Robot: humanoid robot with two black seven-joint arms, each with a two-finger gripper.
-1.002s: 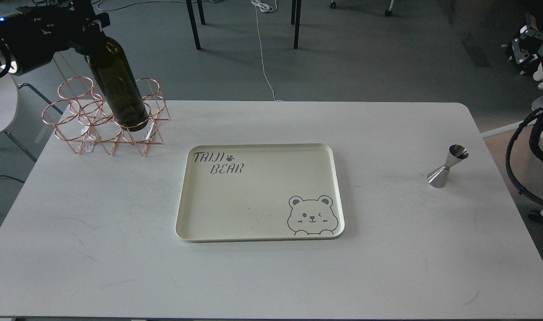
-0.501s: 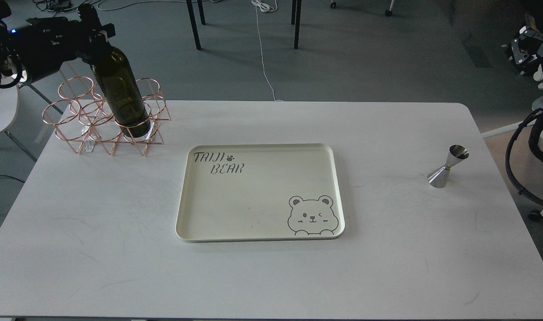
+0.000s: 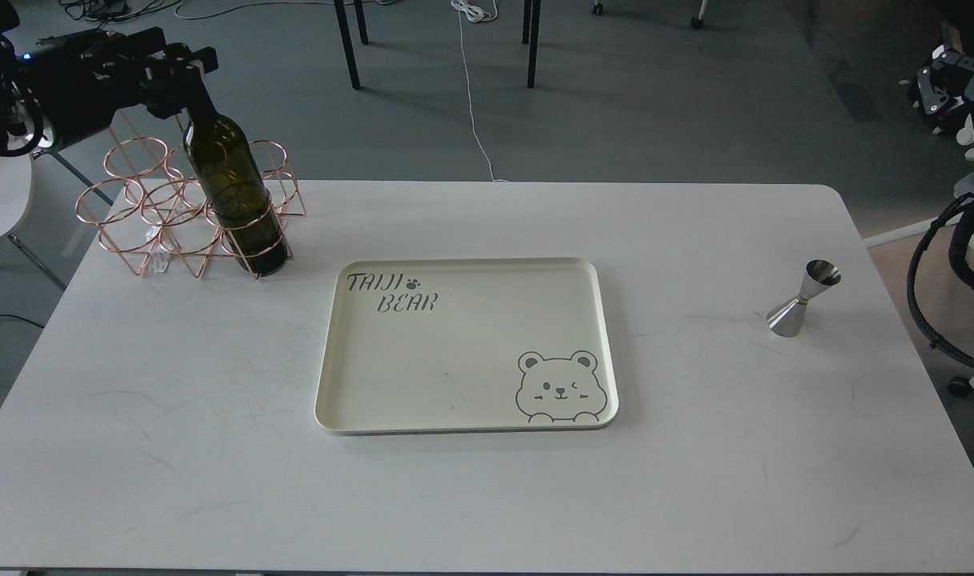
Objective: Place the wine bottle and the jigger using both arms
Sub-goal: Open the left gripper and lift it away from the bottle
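Only readable text: "TAIJI BEAR" in grey letters on the tray (image 3: 462, 268), top-left corner of its floor, two lines, with a small paw print after "TAIJI". Winking cartoon bear face printed at the tray's bottom-right corner. Bottle (image 3: 234, 188) carries no label. Jigger (image 3: 803, 308) shows no legible marks at this size.

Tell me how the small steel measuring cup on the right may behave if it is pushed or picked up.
The measuring cup is narrow at its waist and taller than its base is wide, so a push near the top would probably tip it. Its cone shape suggests it would then roll in a curve. The polished metal looks slippery to grip.
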